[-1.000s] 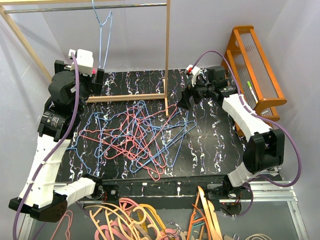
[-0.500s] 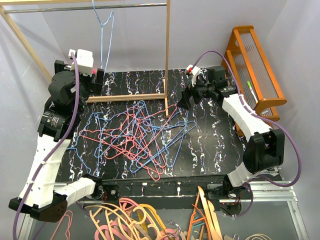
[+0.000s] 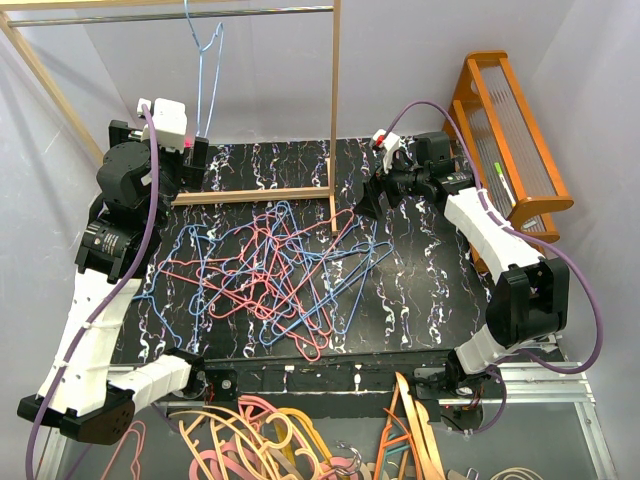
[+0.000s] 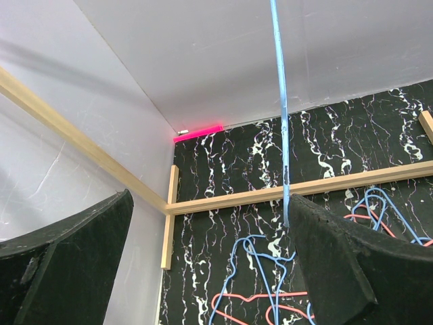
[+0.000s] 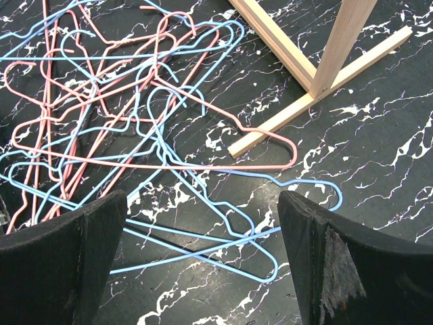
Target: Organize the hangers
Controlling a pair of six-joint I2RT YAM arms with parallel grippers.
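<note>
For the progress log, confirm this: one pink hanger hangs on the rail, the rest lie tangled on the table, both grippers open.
Wrong colour: the hanging hanger on the rail is light blue, not pink, as the top external view shows. The other hangers do lie tangled on the table, and the left gripper and right gripper are open.

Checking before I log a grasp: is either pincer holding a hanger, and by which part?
Nothing is held. The left pincer and right pincer stand open; the hanging blue hanger is ungripped.
</note>
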